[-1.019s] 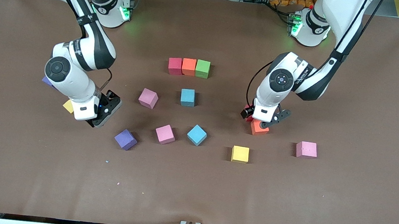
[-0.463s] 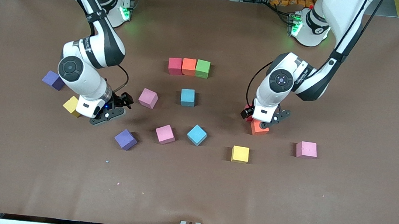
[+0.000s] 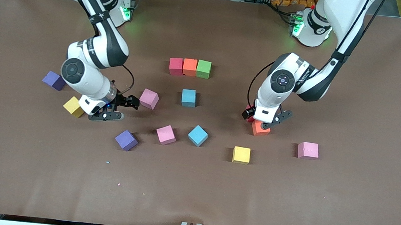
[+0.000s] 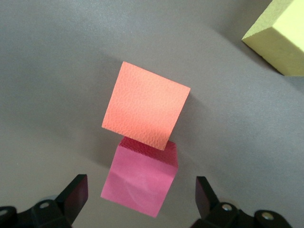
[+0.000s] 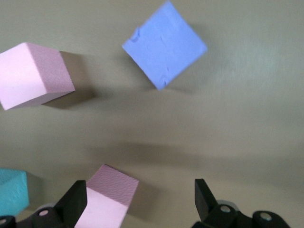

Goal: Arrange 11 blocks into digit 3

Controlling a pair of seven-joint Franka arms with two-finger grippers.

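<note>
While both pincers spread: left pincer [image 3: 267,124] straddles red block [image 4: 140,183], centre before pinching; right pincer [image 3: 121,107] nears pink block [image 3: 149,98].

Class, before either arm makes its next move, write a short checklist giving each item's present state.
1. Left hand open: ok.
2. Red block lined up under left hand: ok.
3. Orange block clear of red block: not ok, they seem to touch.
4. Right hand open: ok.
5. Pink block centred in right hand: not ok, off centre.
6. Three-block row straight: ok.
</note>
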